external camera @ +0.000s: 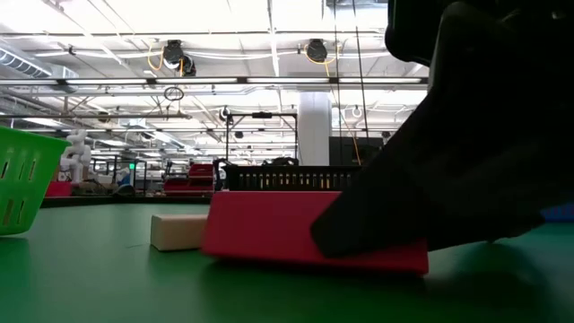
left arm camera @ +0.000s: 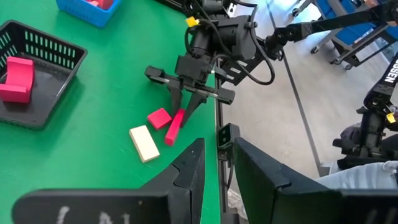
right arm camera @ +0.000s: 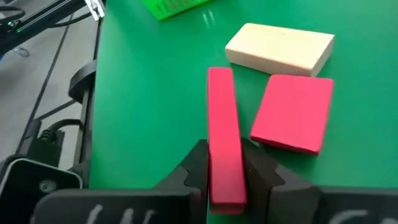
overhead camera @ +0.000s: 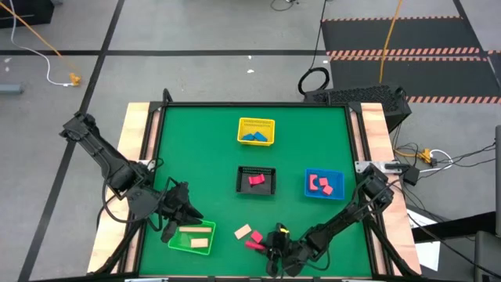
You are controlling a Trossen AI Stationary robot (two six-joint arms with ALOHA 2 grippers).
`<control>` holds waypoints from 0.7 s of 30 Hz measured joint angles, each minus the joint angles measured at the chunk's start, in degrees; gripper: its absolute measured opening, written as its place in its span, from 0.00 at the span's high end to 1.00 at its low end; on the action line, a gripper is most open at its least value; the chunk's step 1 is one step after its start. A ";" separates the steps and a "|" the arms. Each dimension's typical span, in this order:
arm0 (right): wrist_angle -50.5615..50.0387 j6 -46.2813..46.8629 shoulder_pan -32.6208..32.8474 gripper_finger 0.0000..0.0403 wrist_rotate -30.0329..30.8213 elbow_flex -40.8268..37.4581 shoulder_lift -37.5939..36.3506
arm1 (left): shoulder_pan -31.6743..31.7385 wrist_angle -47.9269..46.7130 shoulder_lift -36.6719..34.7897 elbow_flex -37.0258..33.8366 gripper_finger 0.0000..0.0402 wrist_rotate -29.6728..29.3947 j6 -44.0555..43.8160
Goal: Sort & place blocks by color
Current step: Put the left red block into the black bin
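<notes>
My right gripper point(right arm camera: 225, 152) is at the table's near edge, shut on a pink-red flat bar point(right arm camera: 222, 124) that stands on its long narrow side. Next to the bar lie a pink-red flat block point(right arm camera: 292, 112) and a pale tan block point(right arm camera: 280, 48), both flat on the green table. The low view shows the bar point(external camera: 296, 235) broadside, with the tan block point(external camera: 179, 231) behind it. My left gripper point(left arm camera: 217, 165) is open and holds nothing. It hovers by the far-left corner of the green basket point(overhead camera: 192, 238), which holds two tan blocks. My right gripper pinches the bar's near end point(right arm camera: 225, 177) between its two fingers, one on each broad face. The fingers come from the table's right side, slanting down, and lie along the bar. In the low view the bar's lower long edge point(external camera: 269, 257) seems to rest on the table.
A black basket point(overhead camera: 257, 180) with a pink block stands at mid table. To its right is a blue basket point(overhead camera: 323, 183) with red blocks. Farther back is a yellow basket point(overhead camera: 256, 131) with blue blocks. The table's near edge is close to both grippers.
</notes>
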 joint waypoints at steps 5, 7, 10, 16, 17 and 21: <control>0.48 0.50 -0.06 0.90 -3.95 0.02 -0.43 | 0.00 0.59 0.00 0.00 0.79 0.00 -0.17; 0.71 0.60 -0.04 0.90 -5.70 0.02 -1.20 | 0.00 0.87 0.00 0.00 0.79 0.00 -0.17; 0.56 -3.16 0.02 0.90 -6.88 -0.04 -3.40 | 0.07 0.91 0.00 0.00 0.79 0.00 -0.79; 0.80 -17.04 -1.68 0.90 -3.92 -0.02 -9.47 | 1.41 2.10 0.00 0.00 0.79 -0.06 -2.49; 0.66 -19.60 -2.21 0.90 -2.70 -0.04 -10.40 | 1.68 2.36 0.00 0.00 0.79 -0.07 -2.74; -0.78 -29.48 -5.18 0.90 0.53 0.00 -13.95 | 2.99 3.74 -0.02 0.00 0.79 -0.07 -2.81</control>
